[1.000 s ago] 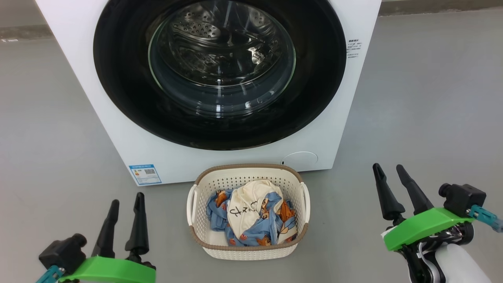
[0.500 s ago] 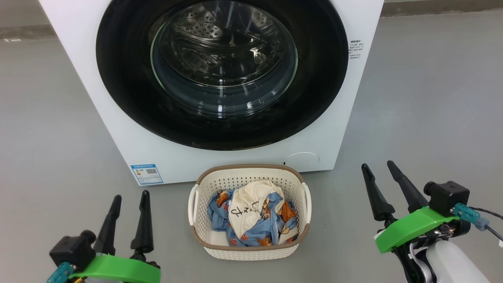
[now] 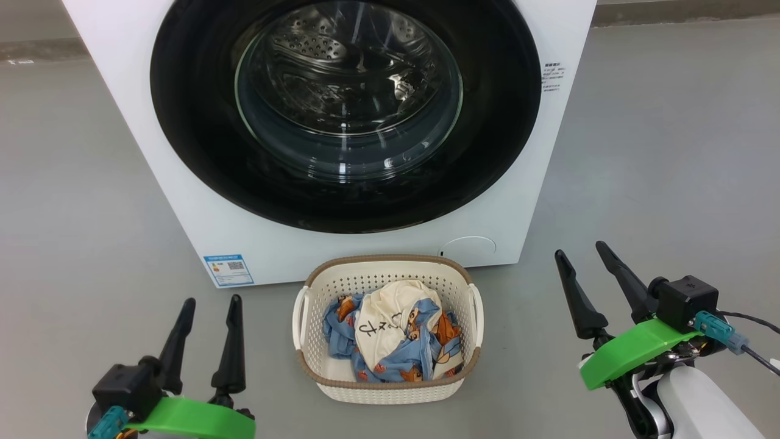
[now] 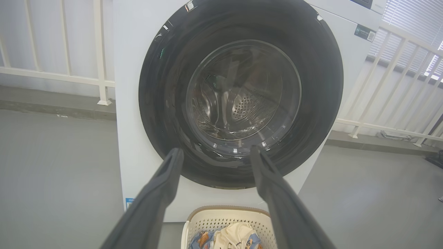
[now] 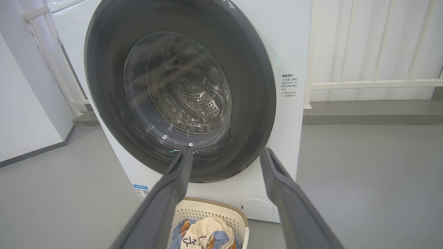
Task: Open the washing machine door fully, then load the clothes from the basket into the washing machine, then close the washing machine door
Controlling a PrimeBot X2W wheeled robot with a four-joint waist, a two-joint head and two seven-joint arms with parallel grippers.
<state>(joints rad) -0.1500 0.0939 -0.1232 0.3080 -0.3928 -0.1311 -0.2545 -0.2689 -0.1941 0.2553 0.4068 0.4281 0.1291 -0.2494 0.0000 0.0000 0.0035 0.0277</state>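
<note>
— While the large round washing machine door point(image 3: 344, 116) with its glossy black rim and clear glass bowl sits shut against the big white front-loading washing machine point(image 3: 183, 231), where do you see trouble?

— First at the door itself. Both hands hang low, well apart from it, the left hand point(image 3: 212, 300) and the right hand point(image 3: 579, 248) each with two long dark fingers point(image 3: 230, 347) spread, holding nothing. I can't make out a handle or recess on that rim, so a finger could skate off the glossy black and never catch the edge.

— And the small cream-white perforated plastic basket point(image 3: 390, 261) with the brown woven-look rim?

— It stands on the grey floor point(image 3: 73, 213) just in front of the machine, below the door, between the two hands. An arm rising toward the door might clip it; whether the swinging door clears its rim I cannot tell.

— The soft clothes point(image 3: 390, 335)?

— Heaped in the basket, a cream-white piece with black lettering over light blue ones with orange-brown print. They look tangled, so one pinch may drag several up, and a trailing piece could drop on the floor or get caught when the door closes.
</note>
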